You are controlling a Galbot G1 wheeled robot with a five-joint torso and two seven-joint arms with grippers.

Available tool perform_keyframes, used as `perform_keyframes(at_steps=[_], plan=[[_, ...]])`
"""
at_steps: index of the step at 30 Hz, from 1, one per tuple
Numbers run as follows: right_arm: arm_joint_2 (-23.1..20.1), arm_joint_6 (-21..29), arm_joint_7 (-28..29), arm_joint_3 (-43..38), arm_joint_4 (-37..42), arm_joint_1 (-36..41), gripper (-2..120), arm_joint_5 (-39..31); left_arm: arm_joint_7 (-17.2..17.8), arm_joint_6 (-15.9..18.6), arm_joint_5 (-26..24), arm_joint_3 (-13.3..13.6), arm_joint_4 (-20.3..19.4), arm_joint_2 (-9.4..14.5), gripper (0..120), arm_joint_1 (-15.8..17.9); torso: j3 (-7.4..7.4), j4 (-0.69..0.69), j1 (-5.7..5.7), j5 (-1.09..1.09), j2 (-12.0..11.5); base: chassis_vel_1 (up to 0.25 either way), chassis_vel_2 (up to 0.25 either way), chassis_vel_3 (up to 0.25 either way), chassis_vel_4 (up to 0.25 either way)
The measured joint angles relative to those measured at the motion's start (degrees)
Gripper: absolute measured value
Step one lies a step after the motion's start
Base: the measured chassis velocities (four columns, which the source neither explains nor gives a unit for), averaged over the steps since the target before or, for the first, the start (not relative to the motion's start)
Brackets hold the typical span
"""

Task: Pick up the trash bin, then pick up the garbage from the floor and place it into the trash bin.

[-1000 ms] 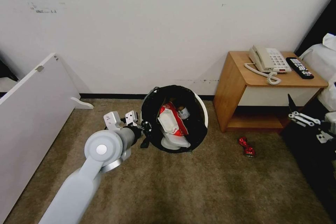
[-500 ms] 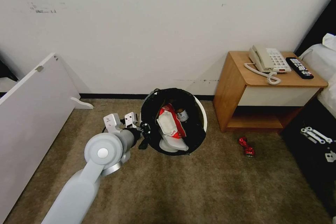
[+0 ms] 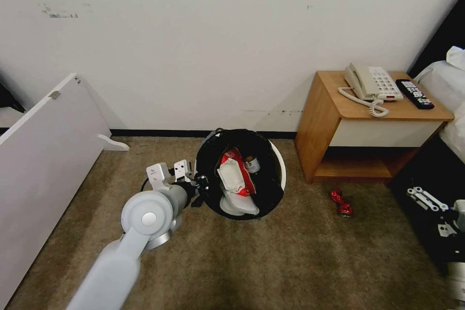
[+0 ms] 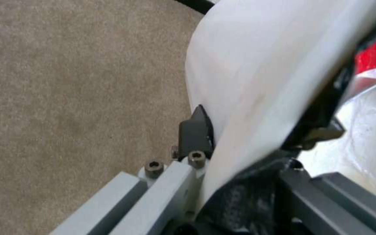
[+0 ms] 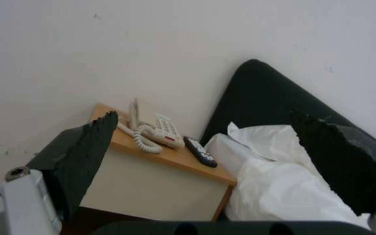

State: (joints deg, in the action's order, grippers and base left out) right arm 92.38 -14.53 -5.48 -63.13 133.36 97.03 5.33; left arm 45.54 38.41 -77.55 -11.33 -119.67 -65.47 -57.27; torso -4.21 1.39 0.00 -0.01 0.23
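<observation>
The trash bin, white with a black bag liner, is tipped so its mouth faces me. Inside it lie a red-white packet, a small bottle and a white slipper. My left gripper is shut on the bin's near-left rim. In the left wrist view that left gripper pinches the bin's white wall, one finger outside and one inside. A crushed red can lies on the carpet in front of the nightstand. My right gripper hangs low at the right, and the right wrist view shows this gripper open and holding nothing.
A wooden nightstand with a phone and a remote stands against the wall to the right. A bed with white bedding is at the far right. A white board leans at the left. Open carpet lies in front.
The bin and my left gripper have sunk a little. My right gripper has dropped lower at the right edge.
</observation>
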Motion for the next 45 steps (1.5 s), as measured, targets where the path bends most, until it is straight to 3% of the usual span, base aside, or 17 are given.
perform_keyframes(at_steps=[17, 45], plan=[[-0.13, -2.51, -2.32, 2.57, -0.40, 0.08, 100, 5.53, -0.80, 0.00, -0.10, -0.32, 0.36, 0.53, 0, -0.31, 0.00, 0.00, 0.00, 0.01, 0.00, 0.000, 0.000, 0.000, 0.000], [-0.22, -5.45, -3.97, 3.96, -0.76, 0.37, 100, 7.76, -0.96, -1.43, 0.44, -1.47, 1.18, -0.10, 0, -0.27, 0.00, 0.00, 0.00, 0.01, 0.00, -0.035, -0.037, -0.042, -0.039]])
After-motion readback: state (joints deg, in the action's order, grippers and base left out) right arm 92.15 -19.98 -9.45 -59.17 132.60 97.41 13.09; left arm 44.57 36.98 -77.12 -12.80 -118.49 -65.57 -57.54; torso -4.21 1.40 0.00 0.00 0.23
